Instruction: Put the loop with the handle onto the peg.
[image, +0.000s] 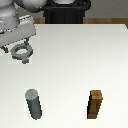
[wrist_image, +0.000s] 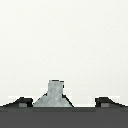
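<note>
Exterior view first: the arm (image: 17, 22) reaches in at the exterior view's left, far side of the white table (image: 70, 60). Its gripper (image: 21, 46) sits right over the ring (image: 21, 52), the grey loop lying just below the fingers with its round hole plain to see. The gripper is open, not pinched on the ring's handle. The ring is at the far left of the table, well apart from the peg (image: 34, 104), which stands upright at the near left, dark grey with a lighter top. Over at the near right stands a brown wooden block (image: 95, 105), well apart from the peg.

Now the wrist view: two dark fingertips (wrist_image: 22, 102) show at the frame's edge, and between them a grey piece of the ring (wrist_image: 54, 95) pokes out against the bare white table (wrist_image: 64, 40). The fingertips stand apart from the grey piece on either side here.
</note>
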